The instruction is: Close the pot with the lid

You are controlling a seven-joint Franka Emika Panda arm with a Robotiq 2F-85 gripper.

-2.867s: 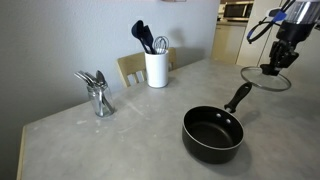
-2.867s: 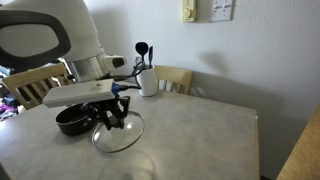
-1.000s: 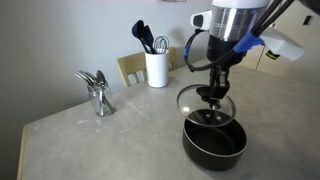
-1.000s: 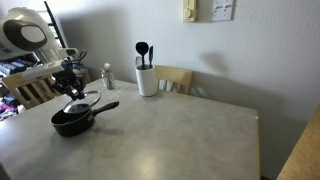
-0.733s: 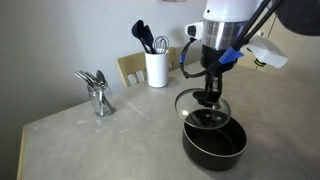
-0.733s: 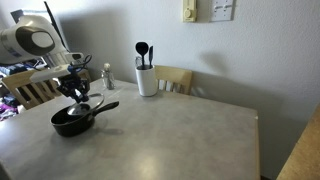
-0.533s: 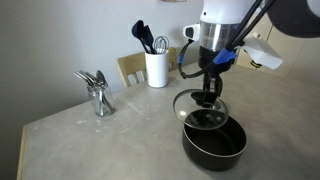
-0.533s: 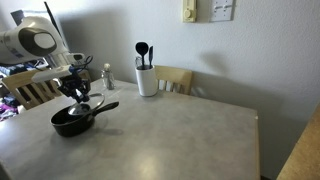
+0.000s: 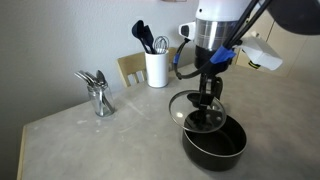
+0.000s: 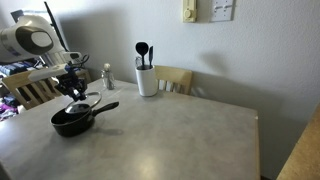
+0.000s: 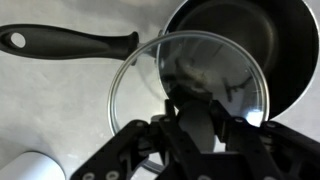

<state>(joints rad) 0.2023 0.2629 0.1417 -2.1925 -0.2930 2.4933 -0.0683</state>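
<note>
A gray table [image 9: 70, 140] holds everything. The big white arm [image 9: 215, 25] reaches down over the pot [image 9: 222, 148]. The pot sits on the table, in front of the white crock [image 9: 156, 68]. The lid [image 9: 183, 106] hangs over the pot, a bit off to its handle side. The claw [image 9: 207, 98] is squeezed tight on the lid's black knob.

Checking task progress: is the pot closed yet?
Open. The gripper holds the lid off-centre over the pot; wrist view shows part of the pot uncovered.
</note>
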